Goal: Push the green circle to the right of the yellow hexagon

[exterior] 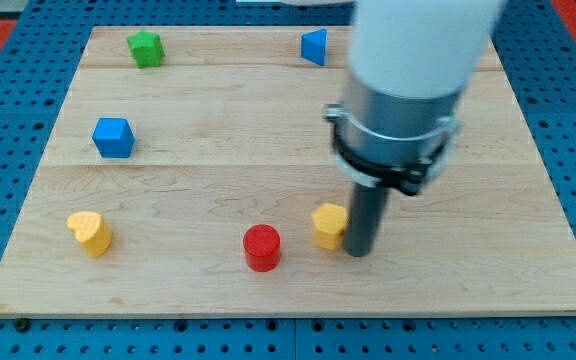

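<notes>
The yellow hexagon (329, 224) lies on the wooden board (218, 185), low and a little right of the middle. My tip (359, 251) stands right against its right side, touching or nearly touching it. Only a sliver of the green circle shows, at the right edge of the arm. The only other green block is a star-shaped one (146, 47) at the view's top left. The arm's wide grey and white body (408, 80) covers part of the board at the upper right and hides whatever lies behind it.
A red circle (262, 247) lies just left of the yellow hexagon. A yellow heart (90, 232) is at the lower left, a blue cube (113, 136) at the middle left, and a blue angular block (314, 46) at the top centre.
</notes>
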Robot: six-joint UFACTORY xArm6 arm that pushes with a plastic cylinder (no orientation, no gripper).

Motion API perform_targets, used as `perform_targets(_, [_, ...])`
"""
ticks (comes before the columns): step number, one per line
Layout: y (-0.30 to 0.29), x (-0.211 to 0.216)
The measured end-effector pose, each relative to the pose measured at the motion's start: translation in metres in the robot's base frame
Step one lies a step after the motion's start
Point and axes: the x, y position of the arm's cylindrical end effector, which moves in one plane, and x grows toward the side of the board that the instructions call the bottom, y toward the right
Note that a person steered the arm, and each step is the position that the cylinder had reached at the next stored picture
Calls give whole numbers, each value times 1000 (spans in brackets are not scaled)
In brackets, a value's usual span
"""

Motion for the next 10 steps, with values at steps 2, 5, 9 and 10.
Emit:
perform_targets(2, [4, -35])
perform_targets(5, [-26, -71])
perform_targets(9, [191, -163])
perform_targets(10, [157, -176])
